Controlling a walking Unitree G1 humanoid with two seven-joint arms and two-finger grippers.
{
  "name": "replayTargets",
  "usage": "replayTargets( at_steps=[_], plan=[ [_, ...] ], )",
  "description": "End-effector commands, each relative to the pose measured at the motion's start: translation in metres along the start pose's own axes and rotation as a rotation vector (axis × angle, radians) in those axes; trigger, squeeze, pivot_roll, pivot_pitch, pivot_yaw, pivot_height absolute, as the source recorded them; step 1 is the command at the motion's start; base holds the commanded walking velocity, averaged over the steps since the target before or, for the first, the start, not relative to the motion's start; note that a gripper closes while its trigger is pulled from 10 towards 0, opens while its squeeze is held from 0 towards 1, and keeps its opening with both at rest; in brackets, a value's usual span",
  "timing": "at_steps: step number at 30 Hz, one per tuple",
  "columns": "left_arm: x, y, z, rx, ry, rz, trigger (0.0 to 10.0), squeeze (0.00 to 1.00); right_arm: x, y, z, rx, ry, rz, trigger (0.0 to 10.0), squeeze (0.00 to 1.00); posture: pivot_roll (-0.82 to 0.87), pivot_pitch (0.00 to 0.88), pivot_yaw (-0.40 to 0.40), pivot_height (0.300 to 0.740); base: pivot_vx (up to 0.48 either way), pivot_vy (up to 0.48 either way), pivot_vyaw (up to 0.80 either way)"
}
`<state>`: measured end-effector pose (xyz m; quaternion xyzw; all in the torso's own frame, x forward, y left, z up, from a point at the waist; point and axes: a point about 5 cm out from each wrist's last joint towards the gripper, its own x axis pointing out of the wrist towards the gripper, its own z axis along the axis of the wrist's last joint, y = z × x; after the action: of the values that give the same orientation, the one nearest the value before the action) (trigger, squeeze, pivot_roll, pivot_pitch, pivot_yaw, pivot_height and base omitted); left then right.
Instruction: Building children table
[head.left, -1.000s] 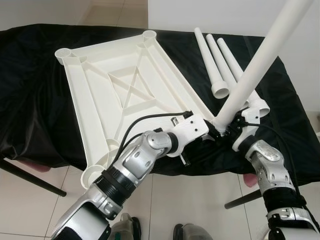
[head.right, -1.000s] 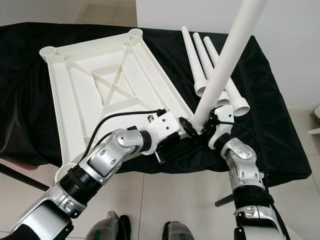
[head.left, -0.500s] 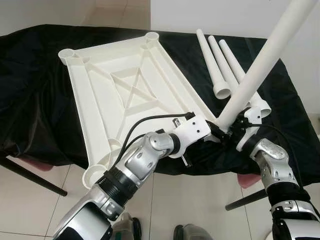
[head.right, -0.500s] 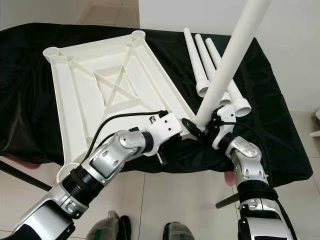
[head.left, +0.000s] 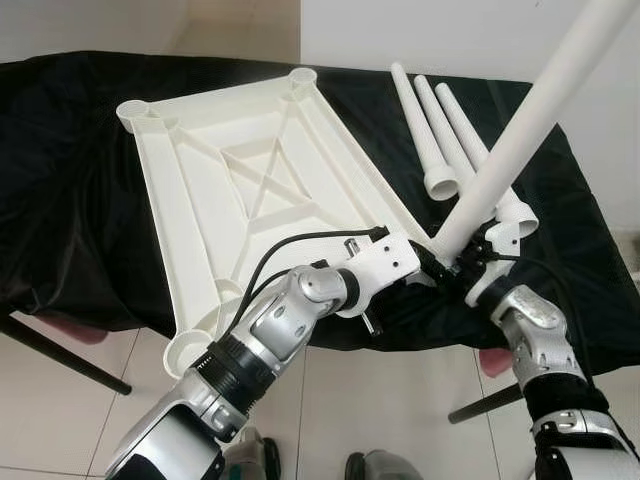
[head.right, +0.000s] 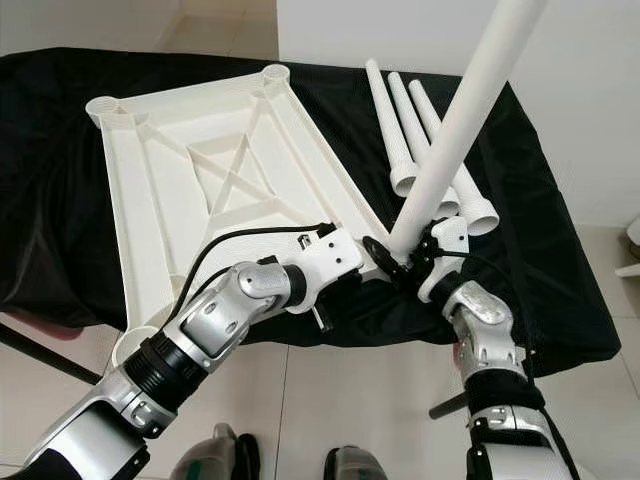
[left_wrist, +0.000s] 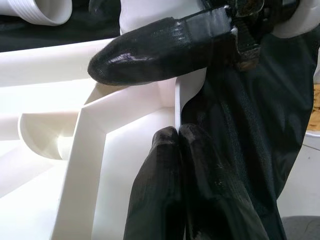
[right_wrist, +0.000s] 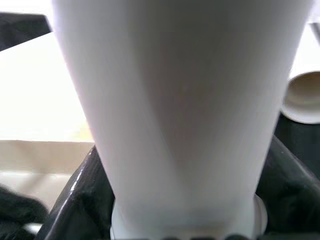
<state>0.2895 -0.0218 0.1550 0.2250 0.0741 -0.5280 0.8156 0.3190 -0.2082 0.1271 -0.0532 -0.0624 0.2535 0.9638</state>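
We judged the build to be at its first leg, with none yet seated. The white ribbed plastic tabletop (head.left: 250, 190) lay upside down on the black-draped counter (head.left: 60, 180), running from the far left corner toward the near edge. Three of its four round corner sockets looked empty as far as we could see. Our right pincer (head.left: 470, 255) was clamped around the base of a long white plastic tube leg (head.left: 520, 130), which stood tilted up and away over the tabletop's near right corner socket. Our left pincer (head.left: 425, 268) sat at that same corner. In the left wrist view its fingers (left_wrist: 165, 47) straddled the tabletop's rim there, steadying it. Three more white tube legs (head.left: 440, 130) lay side by side near the counter's far right corner, still to be fitted.
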Motion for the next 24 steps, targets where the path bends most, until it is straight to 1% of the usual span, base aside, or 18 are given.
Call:
replayTargets(
  at_steps=[1, 2, 3, 4, 5, 8, 12, 13, 14, 16, 17, 18, 20, 24],
  plan=[
    [0.000, -0.008, -0.001, -0.010, -0.006, -0.062, 10.0, 0.00, -0.010, -0.010, -0.013, 0.024, 0.069, -0.210, 0.0, 0.00, -0.04, 0.064, 0.001, 0.740, 0.000, 0.000, 0.00],
    [0.001, -0.009, -0.002, -0.011, -0.006, -0.062, 10.0, 0.00, -0.008, -0.006, -0.012, 0.044, 0.058, -0.251, 0.0, 0.00, -0.04, 0.065, 0.000, 0.740, 0.000, 0.000, 0.00],
    [0.001, -0.009, -0.002, -0.011, -0.006, -0.062, 10.0, 0.00, -0.008, -0.006, -0.012, 0.044, 0.058, -0.251, 0.0, 0.00, -0.04, 0.065, 0.000, 0.740, 0.000, 0.000, 0.00],
    [0.001, -0.009, -0.002, -0.011, -0.006, -0.062, 10.0, 0.00, -0.007, -0.003, -0.011, 0.061, 0.049, -0.289, 0.0, 0.00, -0.04, 0.064, -0.002, 0.740, 0.000, 0.000, 0.00],
    [0.001, -0.009, -0.002, -0.011, -0.006, -0.062, 10.0, 0.00, -0.007, -0.003, -0.011, 0.061, 0.049, -0.289, 0.0, 0.00, -0.04, 0.064, -0.002, 0.740, 0.000, 0.000, 0.00],
    [0.000, -0.009, -0.002, -0.013, -0.004, -0.063, 10.0, 0.00, -0.002, 0.008, -0.006, 0.069, 0.021, -0.370, 0.0, 0.00, -0.04, 0.065, -0.003, 0.740, 0.000, 0.000, 0.00],
    [0.000, -0.010, -0.003, -0.013, -0.003, -0.064, 10.0, 0.00, 0.000, 0.014, -0.003, 0.078, 0.006, -0.409, 0.0, 0.00, -0.04, 0.065, -0.003, 0.740, 0.000, 0.000, 0.00],
    [0.000, -0.010, -0.003, -0.013, -0.003, -0.065, 10.0, 0.00, 0.002, 0.023, -0.003, 0.079, 0.006, -0.458, 0.0, 0.00, -0.04, 0.067, -0.001, 0.740, 0.000, 0.000, 0.00],
    [0.000, -0.010, -0.003, -0.013, -0.003, -0.065, 10.0, 0.00, 0.002, 0.023, -0.003, 0.079, 0.006, -0.458, 0.0, 0.00, -0.04, 0.067, -0.001, 0.740, 0.000, 0.000, 0.00],
    [0.000, -0.010, -0.003, -0.013, -0.002, -0.067, 10.0, 0.00, 0.004, 0.036, 0.000, 0.069, 0.009, -0.565, 0.0, 0.00, -0.04, 0.069, -0.002, 0.740, 0.000, 0.000, 0.00],
    [0.000, -0.011, -0.004, -0.013, -0.001, -0.068, 10.0, 0.00, 0.006, 0.043, 0.000, 0.080, 0.011, -0.606, 0.0, 0.00, -0.04, 0.069, -0.002, 0.740, 0.000, 0.000, 0.00],
    [0.000, -0.011, -0.004, -0.013, -0.001, -0.068, 10.0, 0.00, 0.007, 0.046, 0.000, 0.089, 0.014, -0.624, 0.0, 0.00, -0.04, 0.069, -0.002, 0.740, 0.000, 0.000, 0.00],
    [0.000, -0.011, -0.004, -0.015, -0.001, -0.068, 10.0, 0.00, 0.012, 0.059, 0.000, 0.132, 0.015, -0.592, 0.0, 0.00, -0.04, 0.070, 0.000, 0.740, 0.000, 0.000, 0.00],
    [0.000, -0.011, -0.004, -0.014, -0.001, -0.070, 10.0, 0.00, 0.012, 0.064, 0.002, 0.139, 0.014, -0.578, 0.0, 0.00, -0.04, 0.070, 0.001, 0.740, 0.000, 0.000, 0.00]
  ],
)
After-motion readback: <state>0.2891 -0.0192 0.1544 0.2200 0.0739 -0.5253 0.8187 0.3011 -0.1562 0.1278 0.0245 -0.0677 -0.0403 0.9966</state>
